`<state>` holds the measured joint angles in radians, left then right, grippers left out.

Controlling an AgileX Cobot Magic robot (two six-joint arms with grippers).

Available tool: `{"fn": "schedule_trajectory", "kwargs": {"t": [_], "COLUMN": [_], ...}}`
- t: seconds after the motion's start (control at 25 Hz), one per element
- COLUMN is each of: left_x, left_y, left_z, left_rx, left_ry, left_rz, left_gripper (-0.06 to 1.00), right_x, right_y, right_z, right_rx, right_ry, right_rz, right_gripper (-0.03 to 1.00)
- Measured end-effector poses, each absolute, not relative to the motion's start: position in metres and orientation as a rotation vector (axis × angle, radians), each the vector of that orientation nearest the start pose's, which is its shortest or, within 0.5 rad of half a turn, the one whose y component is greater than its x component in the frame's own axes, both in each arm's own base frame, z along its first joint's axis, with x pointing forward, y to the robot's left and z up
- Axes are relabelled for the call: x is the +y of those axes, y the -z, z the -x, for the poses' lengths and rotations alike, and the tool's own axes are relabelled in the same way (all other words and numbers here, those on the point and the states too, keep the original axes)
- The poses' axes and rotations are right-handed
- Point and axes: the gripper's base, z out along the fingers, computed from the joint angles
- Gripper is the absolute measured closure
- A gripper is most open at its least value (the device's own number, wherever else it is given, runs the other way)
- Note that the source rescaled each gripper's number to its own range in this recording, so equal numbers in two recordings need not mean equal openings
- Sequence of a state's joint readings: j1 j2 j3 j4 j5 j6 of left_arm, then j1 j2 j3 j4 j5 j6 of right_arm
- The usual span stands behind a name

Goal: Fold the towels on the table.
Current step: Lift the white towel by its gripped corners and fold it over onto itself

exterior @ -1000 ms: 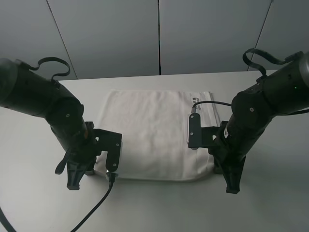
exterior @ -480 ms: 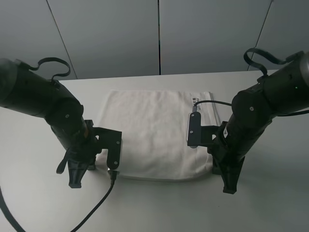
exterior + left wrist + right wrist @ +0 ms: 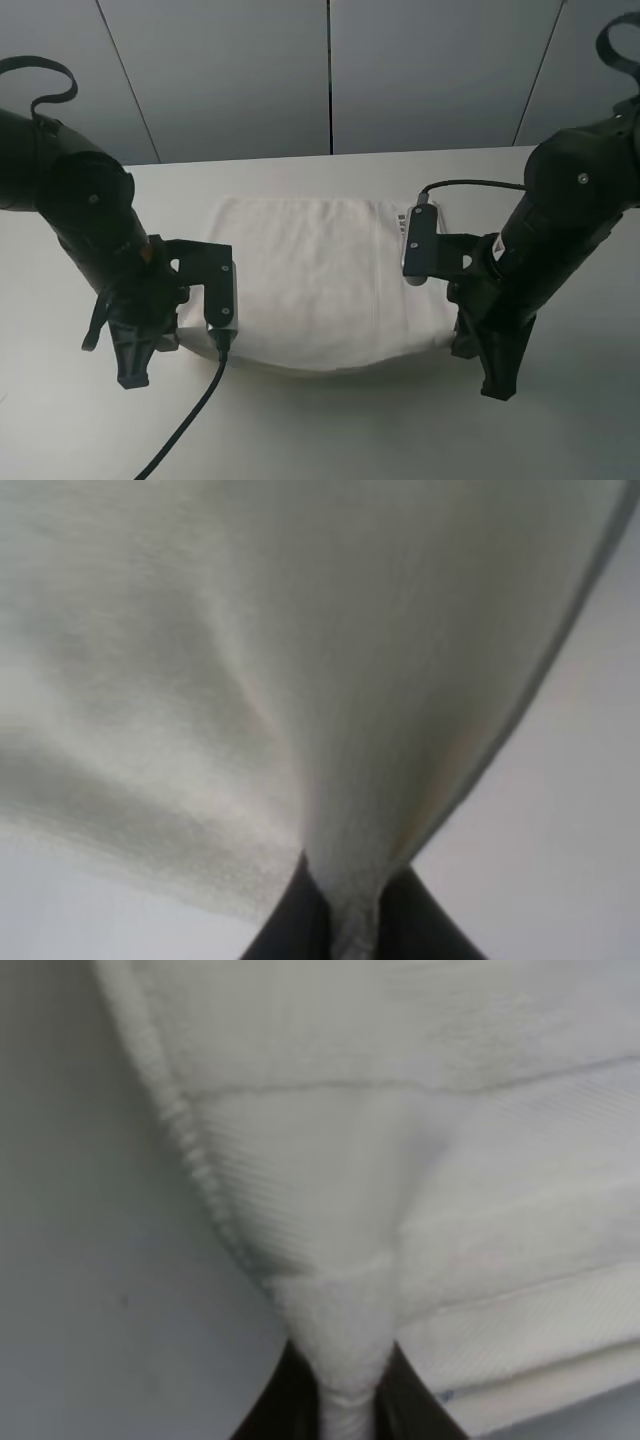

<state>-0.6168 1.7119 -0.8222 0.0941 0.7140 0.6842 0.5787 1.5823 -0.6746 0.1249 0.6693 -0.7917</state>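
The white towel [image 3: 310, 290] lies on the white table [image 3: 330, 430], far edge flat, near edge lifted and sagging in the middle. Its dark-printed label [image 3: 404, 218] shows near the far right corner. My left gripper [image 3: 350, 920] is shut on the near left corner, and cloth [image 3: 250, 660] fills that view. My right gripper [image 3: 342, 1390] is shut on the near right corner, where the woven border stripe [image 3: 520, 1230] shows. In the exterior high view the left gripper [image 3: 195, 335] and right gripper [image 3: 452, 338] are visible at the ends of the arms.
A black cable [image 3: 190, 420] trails from the left wrist across the table's near side. A grey panelled wall [image 3: 330, 70] stands behind the table's far edge. Bare tabletop lies on both sides of the towel.
Both arms have risen and moved slightly outward, lifting the towel's near edge off the table. The near edge now hangs between the two grippers.
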Motion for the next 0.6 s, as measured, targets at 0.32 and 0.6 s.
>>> {"fn": "schedule_trajectory", "kwargs": {"t": [0.32,0.6], "left_x": [-0.151,-0.148], "left_y": [-0.180,-0.203], "left_z": [-0.217,-0.212], "left_rx": [2.418,2.509], "left_ry": [-0.044,0.003], "left_rz": [-1.733,-1.421], "left_gripper": [0.94,0.93], "right_x": [0.132,0.128], "right_y": [-0.191,-0.209], "right_z": [-0.179,-0.175], "right_rx": [2.433,2.562], "right_ry": [-0.201,-0.245], "right_rz": [1.602,1.226], "right_gripper": [0.97,0.97]}}
